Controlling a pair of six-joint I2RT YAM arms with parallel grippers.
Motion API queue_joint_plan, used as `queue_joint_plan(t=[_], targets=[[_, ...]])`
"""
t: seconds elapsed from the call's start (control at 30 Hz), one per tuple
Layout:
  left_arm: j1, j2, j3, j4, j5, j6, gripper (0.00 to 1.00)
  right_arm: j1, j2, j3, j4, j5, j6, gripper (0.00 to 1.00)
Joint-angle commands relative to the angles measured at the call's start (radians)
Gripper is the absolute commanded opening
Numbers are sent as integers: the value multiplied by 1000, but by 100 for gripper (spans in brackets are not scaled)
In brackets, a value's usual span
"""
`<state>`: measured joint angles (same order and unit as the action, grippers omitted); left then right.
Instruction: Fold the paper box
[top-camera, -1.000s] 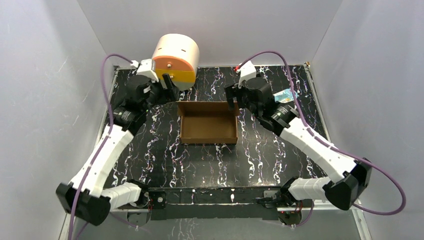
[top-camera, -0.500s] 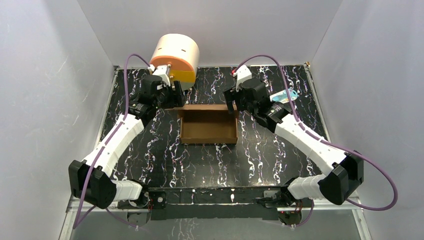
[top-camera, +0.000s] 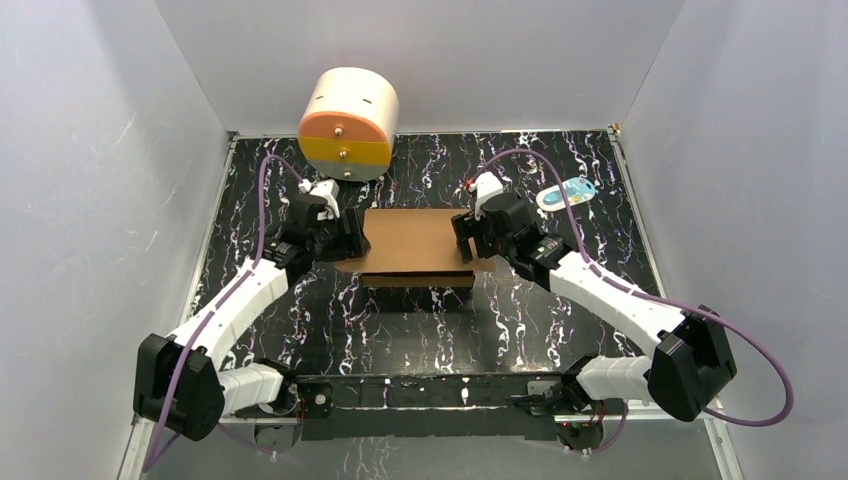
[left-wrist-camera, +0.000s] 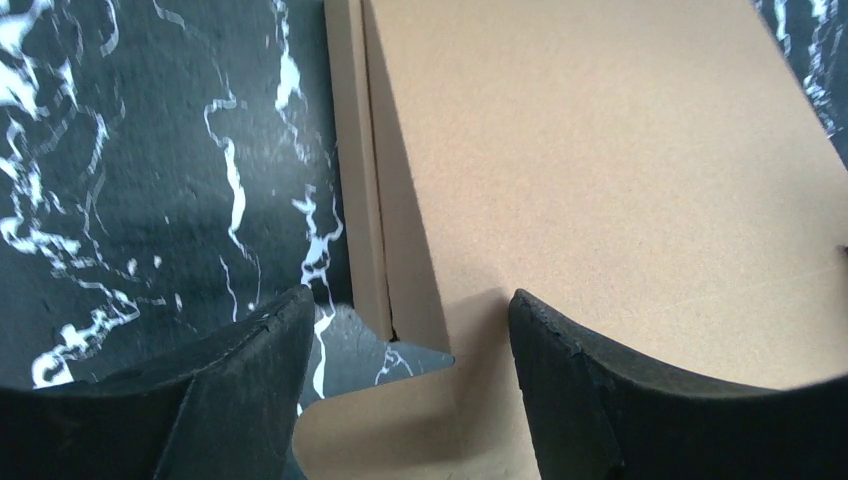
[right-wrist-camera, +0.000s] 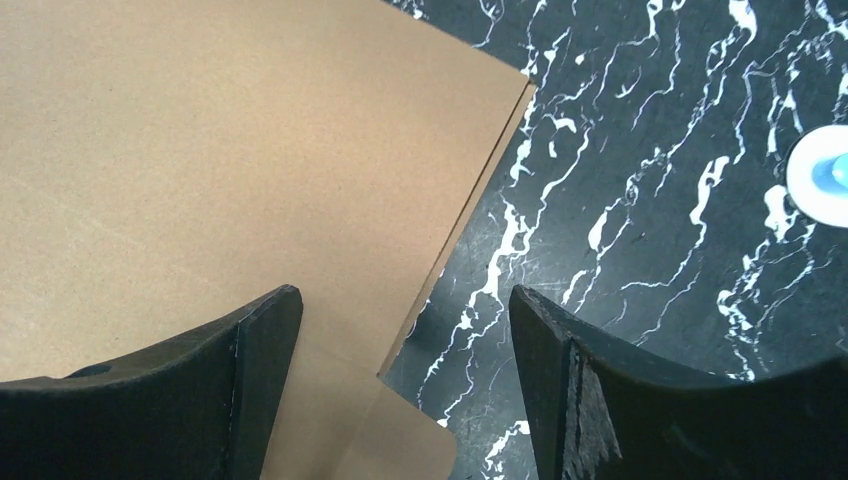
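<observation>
The paper box (top-camera: 415, 243) lies on the worktop (top-camera: 420, 320), lid partway down. The left gripper (top-camera: 352, 237) and right gripper (top-camera: 466, 240) are at its ends, jaws apart.

1 paper box (top-camera: 415, 245), 1 cream drum (top-camera: 350, 112), 1 white-and-blue item (top-camera: 566, 193), 2 grippers (top-camera: 352, 236) (top-camera: 466, 238)

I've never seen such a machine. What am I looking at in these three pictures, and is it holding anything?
Two robot arms are bolted at the near edge of a black marbled table. One picture looks down from above; the other two come from cameras on each wrist, so the black shapes there are its fingers. On the table: a paper box with its top flap partway down, a cream drum with orange and yellow drawers, a small white-and-blue item. The left gripper and right gripper are at the box's ends, open, holding nothing.
</observation>
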<state>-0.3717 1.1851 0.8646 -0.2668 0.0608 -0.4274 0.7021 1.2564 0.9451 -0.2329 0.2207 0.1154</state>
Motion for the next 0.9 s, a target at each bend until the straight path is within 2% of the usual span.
queue_joint_plan(t=[0.0, 0.43, 0.87], targets=[[-5, -24, -81, 39, 24, -43, 68, 0, -44, -80, 121, -15, 35, 84], [-5, -5, -228, 144, 31, -109, 65, 0, -52, -288, 312, -39, 84, 82], [-9, -15, -348, 224, 11, -146, 64, 0, -42, -403, 395, -53, 108, 82]])
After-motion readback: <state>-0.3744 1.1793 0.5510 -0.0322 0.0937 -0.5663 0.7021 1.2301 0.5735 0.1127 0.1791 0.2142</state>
